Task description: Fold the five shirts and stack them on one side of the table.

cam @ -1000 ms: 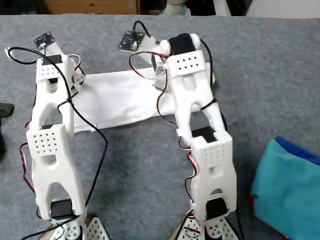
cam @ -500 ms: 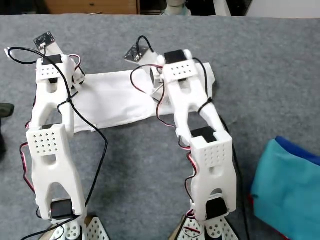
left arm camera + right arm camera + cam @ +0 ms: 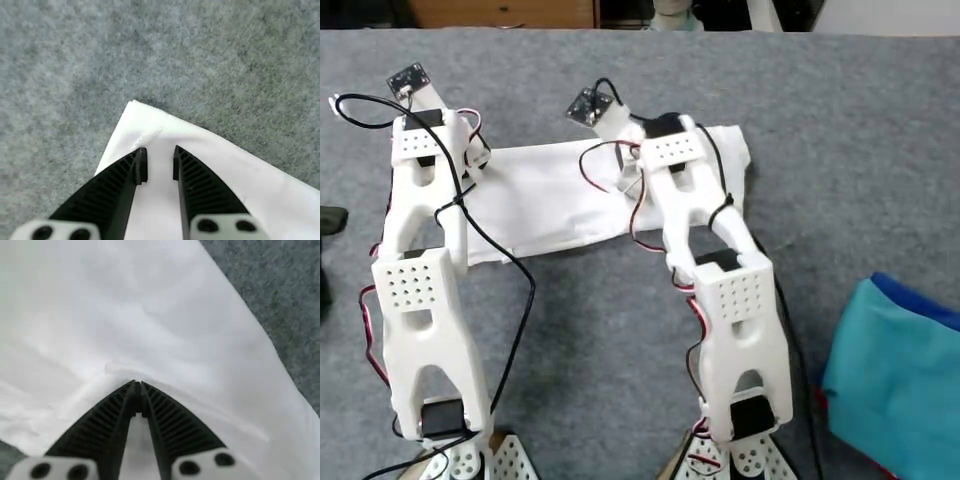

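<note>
A white shirt (image 3: 555, 195), folded into a long strip, lies across the far middle of the grey table (image 3: 590, 330). In the left wrist view my left gripper (image 3: 158, 162) stands open by a narrow gap, its tips resting on the shirt's (image 3: 225, 180) corner. That corner is the shirt's far left end in the high view. My right gripper (image 3: 136, 386) is shut, its tips on or just over the white cloth (image 3: 150, 315), holding nothing. In the high view the right arm (image 3: 680, 165) hangs over the shirt's right half.
A teal and blue pile of cloth (image 3: 895, 370) lies at the front right edge. A dark object (image 3: 330, 220) shows at the left edge. Bare grey table spreads in front of the shirt between the arm bases and at the far right.
The right arm has swung left over the shirt, uncovering the shirt's right end. The left arm has kept still.
</note>
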Tool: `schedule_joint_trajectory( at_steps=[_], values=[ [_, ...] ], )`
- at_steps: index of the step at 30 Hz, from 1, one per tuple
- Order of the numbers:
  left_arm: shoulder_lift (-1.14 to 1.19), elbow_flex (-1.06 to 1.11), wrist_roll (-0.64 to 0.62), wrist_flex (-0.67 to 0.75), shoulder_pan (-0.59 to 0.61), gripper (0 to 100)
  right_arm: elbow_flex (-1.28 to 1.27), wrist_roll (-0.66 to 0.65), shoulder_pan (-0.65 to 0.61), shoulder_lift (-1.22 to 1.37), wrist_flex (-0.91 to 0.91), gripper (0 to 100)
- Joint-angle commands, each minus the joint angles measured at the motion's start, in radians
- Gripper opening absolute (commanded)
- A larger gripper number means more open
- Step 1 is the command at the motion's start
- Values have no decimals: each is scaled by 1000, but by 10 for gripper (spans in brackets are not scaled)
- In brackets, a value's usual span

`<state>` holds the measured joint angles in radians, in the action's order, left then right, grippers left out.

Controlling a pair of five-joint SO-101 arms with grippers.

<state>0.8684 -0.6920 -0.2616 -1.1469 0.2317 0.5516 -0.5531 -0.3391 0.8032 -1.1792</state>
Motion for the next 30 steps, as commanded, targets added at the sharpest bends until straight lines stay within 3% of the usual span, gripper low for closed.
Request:
schedule_joint_trajectory(
  at_steps=[1,10,16,20,26,30],
  values=[
    [-12,-48,8,-5,18,110,154,8,51,-33,-48,5],
    [-12,-55,2,0,21,110,713,109,125,-197,-338,5],
    [-12,-183,-2,-98,18,112,931,324,289,-188,-614,5],
    [-12,-381,3,-255,0,114,760,466,423,-102,-597,5],
    [-1,-772,34,-623,48,115,638,526,536,108,-512,5],
    [-50,-660,135,-617,92,116,682,528,596,275,-381,5]
  ],
)
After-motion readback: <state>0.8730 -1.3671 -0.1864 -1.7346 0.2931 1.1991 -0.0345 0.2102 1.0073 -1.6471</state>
